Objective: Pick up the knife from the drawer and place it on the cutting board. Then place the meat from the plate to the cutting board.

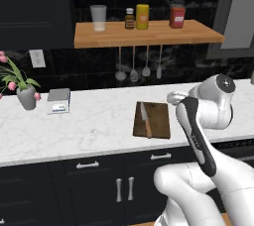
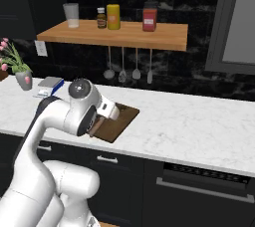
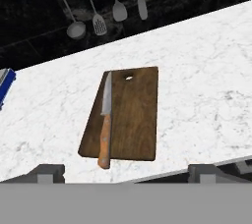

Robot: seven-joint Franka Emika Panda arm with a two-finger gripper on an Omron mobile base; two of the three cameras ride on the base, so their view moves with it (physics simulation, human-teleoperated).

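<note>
knife: silver-bladed, tan wooden-handled knife is lying along the dark brown wooden cutting board's left edge
gripper: two-finger gripper is hovering above it, spread wide, gripping nothing

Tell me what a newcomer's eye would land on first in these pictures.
The knife lies along the left edge of the dark cutting board on the white marble counter, its wooden handle jutting just past the board's near edge. The open gripper hangs above, empty. Behind, silver utensils hang under a light wooden shelf bearing jars.
</note>
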